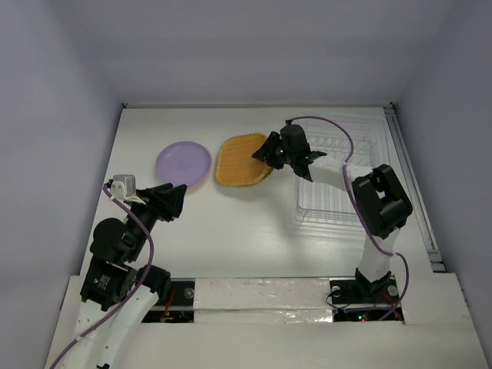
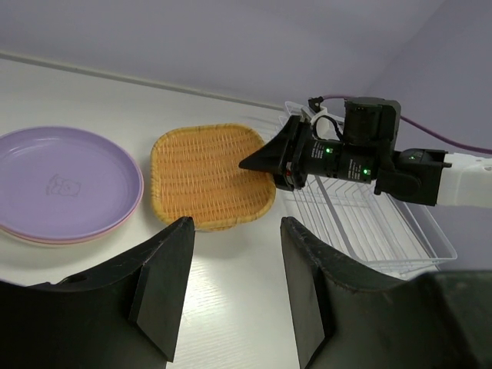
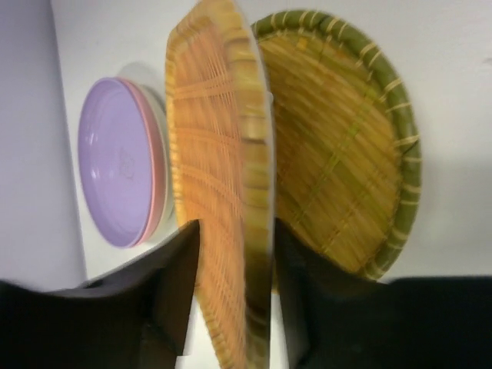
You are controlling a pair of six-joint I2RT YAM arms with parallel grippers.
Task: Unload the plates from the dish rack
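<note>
My right gripper (image 3: pixel 234 227) is shut on the rim of the squarish orange woven plate (image 3: pixel 211 154) and holds it tilted over a round woven plate with a green rim (image 3: pixel 346 154). In the top view the right gripper (image 1: pixel 265 154) is at the right edge of the woven plate (image 1: pixel 240 160), left of the wire dish rack (image 1: pixel 338 181). No plates show in the rack. A lavender plate (image 1: pixel 184 162) tops a stack with a pink rim (image 3: pixel 157 181) beneath. My left gripper (image 2: pixel 234 223) is open and empty above the table, near the lavender plate (image 2: pixel 61 181).
The white table is walled in by lavender panels at the left, back and right. The dish rack (image 2: pixel 369 231) stands at the right side. The right arm (image 2: pixel 361 157) reaches across above the rack's left end.
</note>
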